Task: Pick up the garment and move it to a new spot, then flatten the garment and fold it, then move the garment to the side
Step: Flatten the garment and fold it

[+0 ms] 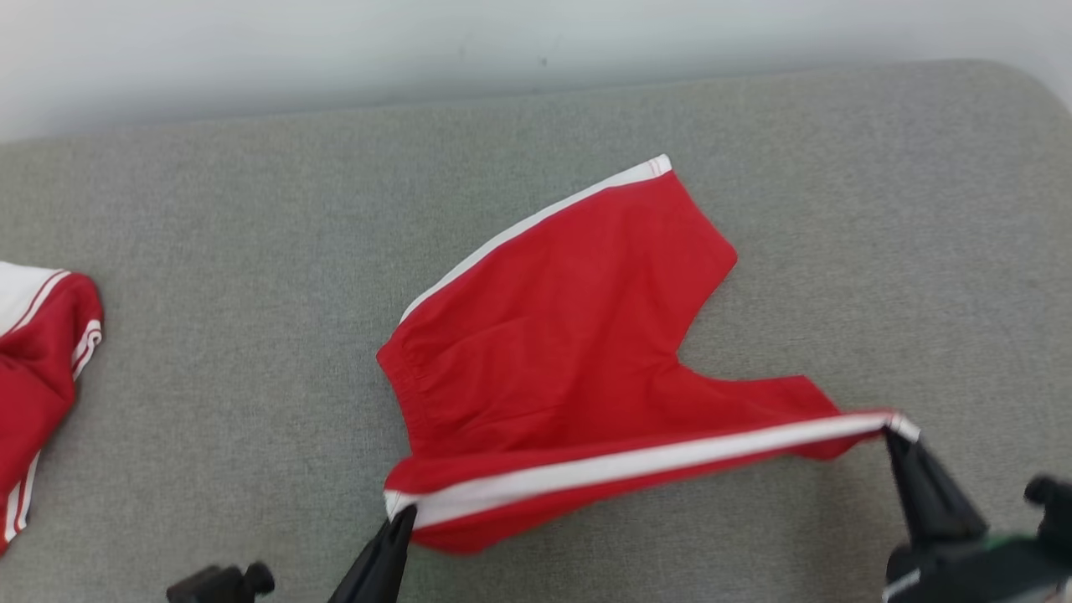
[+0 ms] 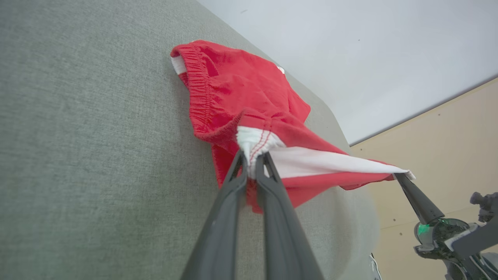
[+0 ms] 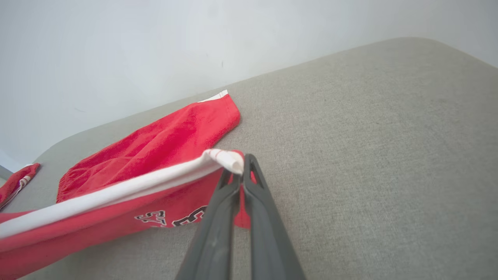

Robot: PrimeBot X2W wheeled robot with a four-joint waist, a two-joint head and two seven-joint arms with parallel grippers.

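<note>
Finds the left gripper [image 1: 400,517] pinched tight on the waistband end of the white side stripe [image 1: 653,456], with cloth bunched between the tips in the left wrist view. Finds the right gripper [image 1: 896,437] likewise closed, clamping the hem end of the same stripe, with no gap visible between its fingers [image 3: 218,217]. Notes the stripe drawn taut between the two grips and raised well above the grey padded surface [image 1: 251,251]. Places the red shorts [image 1: 553,335] near the middle of that surface, far leg and most of the waistband lying flat, near leg hanging from the held edge, black lettering [image 3: 171,217] showing on its lower face. Records a second red-and-white garment [image 1: 42,360] well apart at the robot's left, and a pale wall [image 1: 335,50] beyond the far edge. Takes the relocation as likely done and judges the flatten-and-fold step to be in hand, fold not yet made: legs splayed apart, not stacked. Calls next for carrying the taut edge up and over toward the far stripe, both ends level and moving together, to lay near leg on far leg, then lowering before release. Warns of slack or uneven travel leaving a skewed fold, or dragging the resting half across the surface. Cannot tell the depth of cloth inside either grip.
</note>
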